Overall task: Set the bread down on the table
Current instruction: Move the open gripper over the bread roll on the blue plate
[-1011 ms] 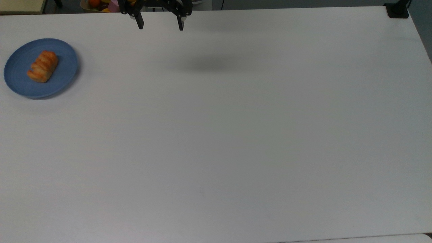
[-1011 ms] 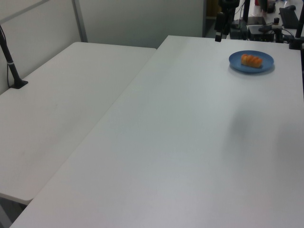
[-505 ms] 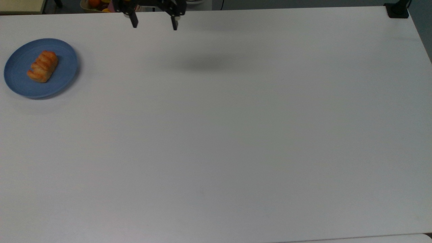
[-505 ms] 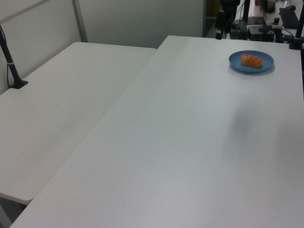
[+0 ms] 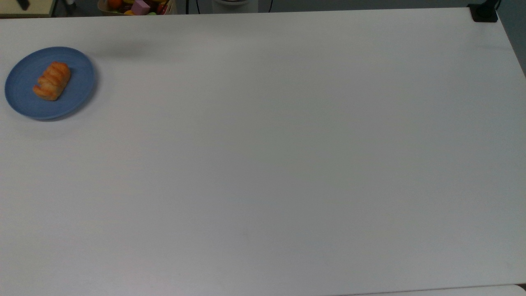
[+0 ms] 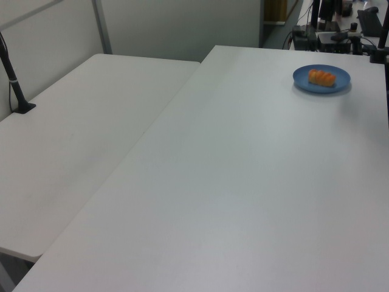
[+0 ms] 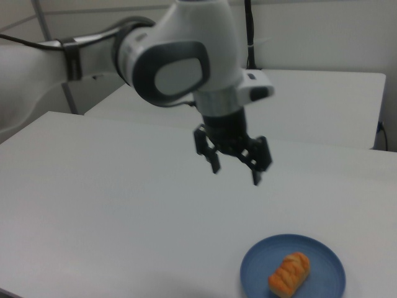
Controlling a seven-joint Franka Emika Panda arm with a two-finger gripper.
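The bread (image 5: 52, 80) is a small golden-orange ridged bun lying on a round blue plate (image 5: 24, 107) at the top view's far left. The left view has the bread (image 6: 321, 77) on the plate (image 6: 341, 78) at the far right of the white table (image 6: 243, 182). In the right view the bread (image 7: 289, 274) rests on the plate (image 7: 257, 273) at the bottom right. My gripper (image 7: 236, 174) hangs open and empty well above the table (image 7: 93, 205), up and to the left of the plate. The table (image 5: 263, 164) is bare apart from the plate.
A second white table (image 6: 79, 121) adjoins on the left view's left, with a black post (image 6: 15, 79) clamped at its edge. A black mount (image 5: 485, 12) sits at the top view's upper right corner. Coloured toys (image 5: 135, 6) lie beyond the far edge.
The gripper has left the top view's upper edge, moving left toward the plate. Its shadow on the table has shifted left too. The bread and plate have not moved.
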